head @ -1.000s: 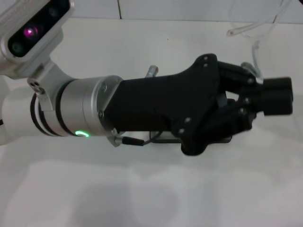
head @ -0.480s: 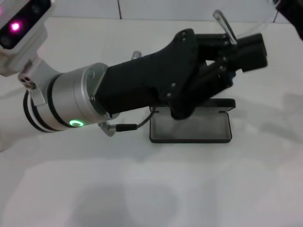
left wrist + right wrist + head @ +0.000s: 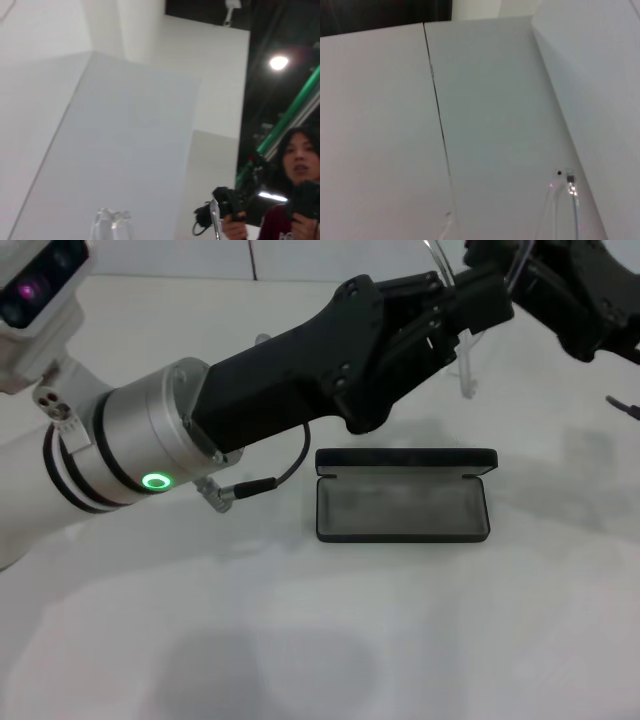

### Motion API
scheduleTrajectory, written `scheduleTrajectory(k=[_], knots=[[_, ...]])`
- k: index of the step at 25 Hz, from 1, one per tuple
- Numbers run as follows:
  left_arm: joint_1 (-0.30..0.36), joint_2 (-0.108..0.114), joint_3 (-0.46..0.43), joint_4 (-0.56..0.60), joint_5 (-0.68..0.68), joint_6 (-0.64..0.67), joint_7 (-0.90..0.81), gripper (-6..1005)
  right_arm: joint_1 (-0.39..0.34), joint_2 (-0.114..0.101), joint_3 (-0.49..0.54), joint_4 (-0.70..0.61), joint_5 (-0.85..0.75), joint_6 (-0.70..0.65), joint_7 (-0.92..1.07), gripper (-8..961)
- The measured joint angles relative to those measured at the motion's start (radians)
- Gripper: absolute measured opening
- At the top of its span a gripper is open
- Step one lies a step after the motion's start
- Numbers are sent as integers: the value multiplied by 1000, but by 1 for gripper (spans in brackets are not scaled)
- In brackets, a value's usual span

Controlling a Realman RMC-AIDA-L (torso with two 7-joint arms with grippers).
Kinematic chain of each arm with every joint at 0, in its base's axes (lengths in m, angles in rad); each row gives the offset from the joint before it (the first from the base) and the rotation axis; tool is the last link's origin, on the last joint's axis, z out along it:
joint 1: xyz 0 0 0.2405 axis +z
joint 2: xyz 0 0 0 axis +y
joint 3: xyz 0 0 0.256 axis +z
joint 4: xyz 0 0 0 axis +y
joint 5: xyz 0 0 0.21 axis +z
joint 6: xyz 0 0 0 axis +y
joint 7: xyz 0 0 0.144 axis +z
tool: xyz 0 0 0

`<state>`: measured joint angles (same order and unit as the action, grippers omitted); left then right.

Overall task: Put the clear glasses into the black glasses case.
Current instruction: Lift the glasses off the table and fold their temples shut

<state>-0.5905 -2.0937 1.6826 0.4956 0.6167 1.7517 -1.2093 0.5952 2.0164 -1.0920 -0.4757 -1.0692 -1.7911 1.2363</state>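
Note:
The black glasses case (image 3: 402, 504) lies open on the white table, grey lining up, its lid (image 3: 405, 459) folded back on the far side. Above and behind it my left gripper (image 3: 478, 302) is raised off the table, shut on the clear glasses (image 3: 466, 365); one transparent arm hangs down below the fingers. My right gripper (image 3: 535, 275) is at the top right, close against the glasses from the other side. Parts of the clear glasses (image 3: 111, 222) show in the left wrist view. A clear arm tip (image 3: 568, 200) shows in the right wrist view.
The white table (image 3: 300, 640) stretches in front of the case. A white wall stands behind the table. My left forearm (image 3: 150, 440) crosses the left half of the head view, with a thin cable (image 3: 270, 480) hanging near the case's left end.
My left gripper has swung toward the back with the glasses, uncovering the open case. My right gripper has come in at the top right.

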Motion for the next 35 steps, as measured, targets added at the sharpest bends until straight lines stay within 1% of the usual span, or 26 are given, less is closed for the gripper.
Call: scheduleTrajectory(k=[8, 19, 27, 31, 35], knots=[[-7, 0, -9, -33, 0, -50, -8, 74, 23, 1, -19, -2, -39, 26, 0, 118], [-4, 1, -6, -24, 16, -12, -3, 73, 3, 0, -13, -3, -18, 33, 0, 119], [-5, 1, -10, -26, 10, -18, -1, 73, 13, 0, -53, -2, -37, 61, 4, 119], [-5, 1, -33, -31, 14, -19, -1, 73, 20, -2, -90, -2, -40, 81, 7, 120], [1, 5, -61, -36, 16, -20, -1, 73, 25, -2, -100, -3, -56, 85, 9, 120]])
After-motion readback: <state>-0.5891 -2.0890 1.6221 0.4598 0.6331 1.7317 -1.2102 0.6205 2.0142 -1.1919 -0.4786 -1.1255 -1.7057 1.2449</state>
